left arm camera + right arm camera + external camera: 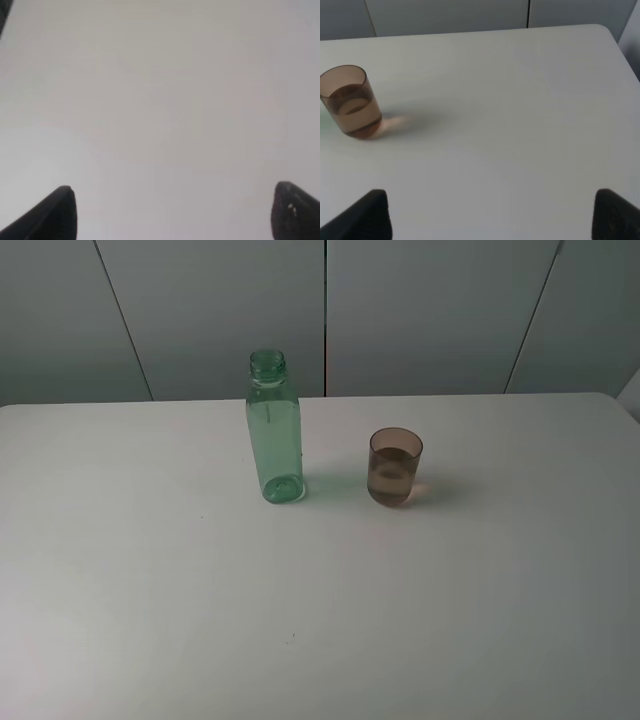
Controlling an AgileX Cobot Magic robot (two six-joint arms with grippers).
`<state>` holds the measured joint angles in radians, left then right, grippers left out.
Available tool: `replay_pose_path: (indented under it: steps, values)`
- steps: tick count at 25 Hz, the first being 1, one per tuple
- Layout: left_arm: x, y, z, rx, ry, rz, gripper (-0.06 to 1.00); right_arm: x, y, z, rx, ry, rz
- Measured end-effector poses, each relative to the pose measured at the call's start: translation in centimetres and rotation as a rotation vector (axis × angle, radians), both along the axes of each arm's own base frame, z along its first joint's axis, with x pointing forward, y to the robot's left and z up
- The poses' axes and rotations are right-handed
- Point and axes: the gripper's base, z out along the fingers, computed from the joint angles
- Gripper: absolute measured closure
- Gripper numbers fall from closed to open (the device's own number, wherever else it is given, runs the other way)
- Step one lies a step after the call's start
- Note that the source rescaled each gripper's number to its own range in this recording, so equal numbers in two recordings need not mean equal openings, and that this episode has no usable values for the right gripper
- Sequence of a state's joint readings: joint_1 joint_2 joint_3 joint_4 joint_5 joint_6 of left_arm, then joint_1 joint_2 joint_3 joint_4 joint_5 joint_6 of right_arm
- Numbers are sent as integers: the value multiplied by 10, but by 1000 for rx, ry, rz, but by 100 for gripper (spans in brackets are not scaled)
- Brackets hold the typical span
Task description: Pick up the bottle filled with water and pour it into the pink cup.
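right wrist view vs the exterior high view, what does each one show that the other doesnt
Only the right wrist view shows the right gripper, its fingertips spread wide over bare table with nothing between them. Only the exterior high view shows the bottle, upright and capless, standing apart from the cup on the left of that view; neither arm appears there. Both show the pink cup, upright with liquid in it, the white table and the grey panelled wall behind.
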<state>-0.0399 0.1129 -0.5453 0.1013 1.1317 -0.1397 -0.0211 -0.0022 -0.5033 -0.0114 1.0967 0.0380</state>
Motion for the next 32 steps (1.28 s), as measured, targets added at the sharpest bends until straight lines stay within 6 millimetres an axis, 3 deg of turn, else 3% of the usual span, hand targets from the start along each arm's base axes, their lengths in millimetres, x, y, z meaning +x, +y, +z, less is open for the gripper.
replay_pose_path:
  steps: [6, 32]
  values:
    - [-12, -4, -5, 24, -108, -3, -2, 0, 0, 0, 0, 0, 0]
    - [-12, -7, -7, 20, -117, -100, -2, 0, 0, 0, 0, 0, 0]
